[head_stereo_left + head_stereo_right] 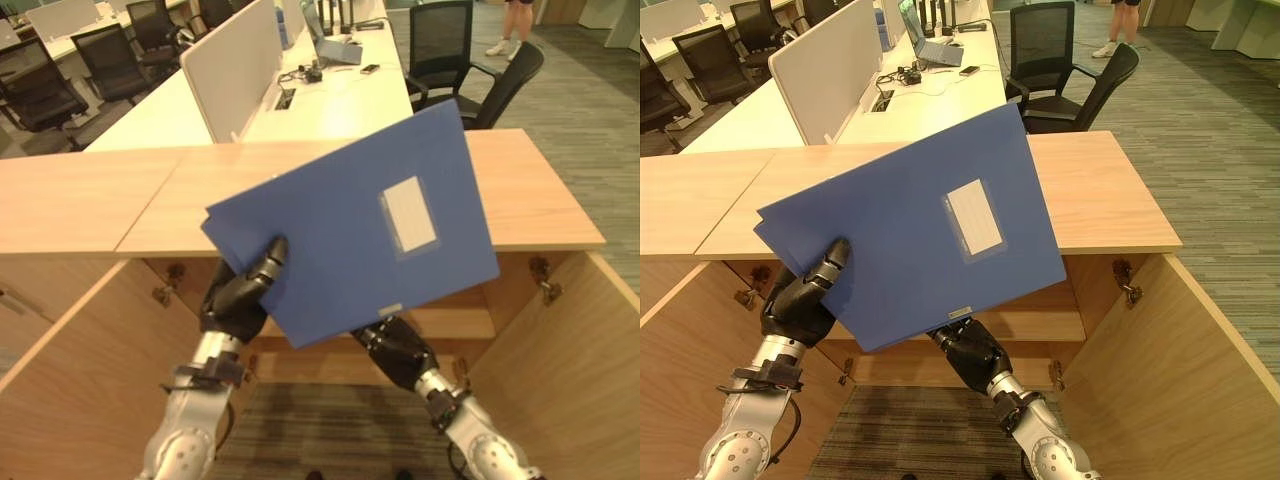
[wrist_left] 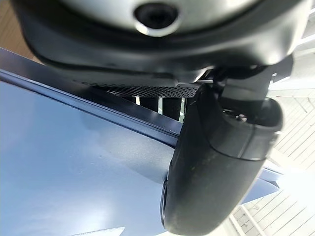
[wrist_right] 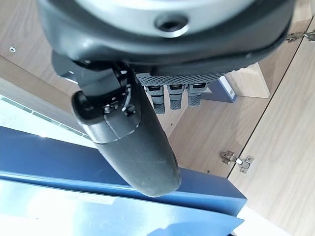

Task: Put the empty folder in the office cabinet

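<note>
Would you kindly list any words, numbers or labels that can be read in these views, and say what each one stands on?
No text can be read in any view.
Label pocket on the blue folder: shows pale and blank, no writing visible.
Small tag at the folder's lower edge: too small to read.
Laptop and the small items on the far desk: too small to read.

- Both eye views look down from the head onto the open wooden cabinet, desks and office chairs behind it; same scene, slightly offset sideways.
- Left wrist view sits super close, its thumb lying on the blue folder.
- Right wrist view is just as close, looking past its thumb into the cabinet.
</note>
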You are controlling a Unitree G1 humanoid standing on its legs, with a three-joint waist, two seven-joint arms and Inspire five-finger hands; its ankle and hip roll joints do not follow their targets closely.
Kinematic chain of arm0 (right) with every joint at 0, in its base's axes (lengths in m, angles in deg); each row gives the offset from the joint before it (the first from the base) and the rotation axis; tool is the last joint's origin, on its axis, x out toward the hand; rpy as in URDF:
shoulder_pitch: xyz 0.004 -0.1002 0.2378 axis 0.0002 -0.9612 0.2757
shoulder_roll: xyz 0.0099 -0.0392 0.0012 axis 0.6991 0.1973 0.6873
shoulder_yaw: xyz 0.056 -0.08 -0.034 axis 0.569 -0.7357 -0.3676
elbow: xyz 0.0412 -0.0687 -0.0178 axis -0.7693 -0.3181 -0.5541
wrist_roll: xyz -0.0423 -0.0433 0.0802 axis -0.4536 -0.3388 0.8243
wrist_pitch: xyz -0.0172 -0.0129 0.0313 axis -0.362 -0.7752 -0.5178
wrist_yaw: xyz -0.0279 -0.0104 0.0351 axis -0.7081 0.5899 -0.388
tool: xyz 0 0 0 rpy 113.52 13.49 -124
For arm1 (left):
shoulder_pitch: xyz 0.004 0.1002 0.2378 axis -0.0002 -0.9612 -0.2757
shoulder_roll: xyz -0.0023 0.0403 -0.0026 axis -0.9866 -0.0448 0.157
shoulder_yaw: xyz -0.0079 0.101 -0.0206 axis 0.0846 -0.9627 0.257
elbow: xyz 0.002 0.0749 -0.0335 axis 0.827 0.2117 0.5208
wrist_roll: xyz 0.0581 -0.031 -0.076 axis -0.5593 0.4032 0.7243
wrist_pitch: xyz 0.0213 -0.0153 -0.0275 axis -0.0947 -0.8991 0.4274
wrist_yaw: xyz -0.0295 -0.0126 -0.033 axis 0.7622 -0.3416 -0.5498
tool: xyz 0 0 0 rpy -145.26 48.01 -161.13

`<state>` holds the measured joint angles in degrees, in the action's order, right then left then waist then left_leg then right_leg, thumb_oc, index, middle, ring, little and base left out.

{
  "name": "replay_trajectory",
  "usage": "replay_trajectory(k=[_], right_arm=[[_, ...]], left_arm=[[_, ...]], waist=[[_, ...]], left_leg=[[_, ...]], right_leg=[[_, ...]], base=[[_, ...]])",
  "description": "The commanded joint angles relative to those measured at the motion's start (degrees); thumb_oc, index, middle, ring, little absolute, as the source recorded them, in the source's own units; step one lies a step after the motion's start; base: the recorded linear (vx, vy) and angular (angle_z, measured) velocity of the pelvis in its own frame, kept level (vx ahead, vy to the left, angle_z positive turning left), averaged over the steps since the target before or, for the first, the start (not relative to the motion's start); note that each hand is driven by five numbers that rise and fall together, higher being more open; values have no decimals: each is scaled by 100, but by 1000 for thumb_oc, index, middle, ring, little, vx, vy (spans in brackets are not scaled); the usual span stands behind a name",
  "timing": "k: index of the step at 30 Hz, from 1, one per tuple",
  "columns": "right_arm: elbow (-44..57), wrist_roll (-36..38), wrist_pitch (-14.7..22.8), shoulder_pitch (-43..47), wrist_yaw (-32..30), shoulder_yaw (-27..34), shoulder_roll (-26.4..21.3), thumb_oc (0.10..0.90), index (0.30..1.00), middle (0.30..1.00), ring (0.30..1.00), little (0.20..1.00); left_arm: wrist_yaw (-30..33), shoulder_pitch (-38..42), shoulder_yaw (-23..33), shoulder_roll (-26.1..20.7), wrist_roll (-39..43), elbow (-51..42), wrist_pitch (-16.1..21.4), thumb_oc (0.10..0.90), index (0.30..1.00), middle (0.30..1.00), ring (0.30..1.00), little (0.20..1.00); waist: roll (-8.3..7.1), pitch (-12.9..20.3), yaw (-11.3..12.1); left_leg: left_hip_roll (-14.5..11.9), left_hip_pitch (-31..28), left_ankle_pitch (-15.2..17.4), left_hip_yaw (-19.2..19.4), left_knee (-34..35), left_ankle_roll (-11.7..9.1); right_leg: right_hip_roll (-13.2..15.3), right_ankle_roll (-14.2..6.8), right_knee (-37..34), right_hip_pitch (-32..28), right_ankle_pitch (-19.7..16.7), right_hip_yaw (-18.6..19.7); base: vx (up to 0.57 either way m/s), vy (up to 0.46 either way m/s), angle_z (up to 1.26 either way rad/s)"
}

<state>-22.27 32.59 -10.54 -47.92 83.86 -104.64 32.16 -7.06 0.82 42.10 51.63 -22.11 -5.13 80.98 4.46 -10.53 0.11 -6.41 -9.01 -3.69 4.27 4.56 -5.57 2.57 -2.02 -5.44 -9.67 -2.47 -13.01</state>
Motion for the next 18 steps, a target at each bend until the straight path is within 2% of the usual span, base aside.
replay_trajectory(k=[1,6,10,18], right_arm=[[1241,340,432,649,628,-122,294,800,900,900,900,900],[1401,330,483,794,599,-166,337,800,900,900,900,900],[1317,260,452,776,627,-93,251,800,900,900,900,900],[964,116,329,399,796,397,52,800,900,900,900,900]], left_arm=[[-561,496,149,99,-139,-367,484,400,300,300,300,300],[-495,595,99,275,-235,-272,546,400,300,300,300,300],[-537,638,261,243,-319,-292,580,400,300,300,300,300],[-558,868,1300,-226,-637,-176,882,400,300,300,300,300]], waist=[[-185,231,-136],[-212,218,-158],[-220,225,-150],[-235,288,-107]], left_leg=[[-551,-256,544,7,-467,-520],[-561,-222,552,11,-484,-520],[-569,-213,542,-2,-473,-526],[-591,-217,521,-24,-456,-562]], right_leg=[[469,-499,209,-195,573,-152],[456,-487,214,-173,580,-128],[448,-485,208,-173,581,-140],[413,-486,185,-193,597,-183]], base=[[0,0,0],[0,0,0],[0,0,0],[0,0,0]])
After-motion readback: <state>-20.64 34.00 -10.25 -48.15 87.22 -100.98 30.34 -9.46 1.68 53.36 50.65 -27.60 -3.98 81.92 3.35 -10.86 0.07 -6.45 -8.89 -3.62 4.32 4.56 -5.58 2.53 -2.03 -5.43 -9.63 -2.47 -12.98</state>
